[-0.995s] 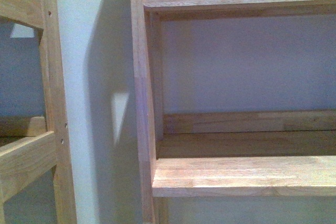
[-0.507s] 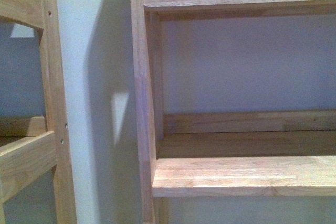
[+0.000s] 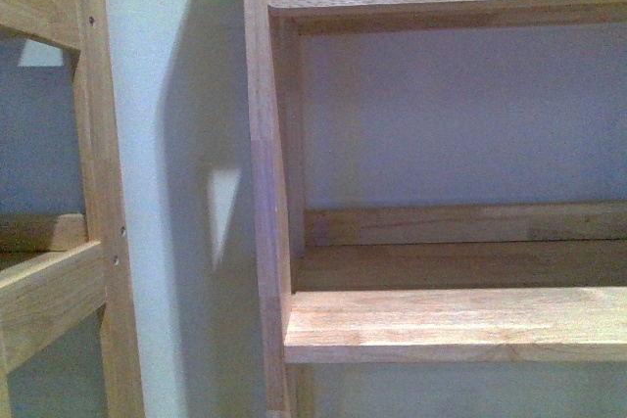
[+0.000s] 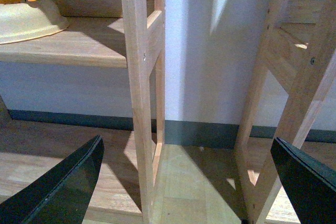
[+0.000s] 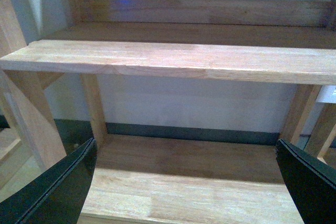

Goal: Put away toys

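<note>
Front view dim, soft, slightly grainy, bluish cast. Wooden shelf upright (image 3: 266,193) throws broad shadow onto wall (image 3: 157,144) beside it; small bright patch of light inside that shadow. Wrist views sharper and brighter; slanted sunlit patches on shelf board (image 4: 79,40) and wall. Gripper fingers (image 5: 52,187) near-black, no surface detail.

Only fingertips show of the left gripper (image 4: 186,182): two dark, near-black wedges, flat-faced and tapering to sharp points. The right gripper (image 5: 186,182) matches, with a thin pale line edging each finger.
</note>
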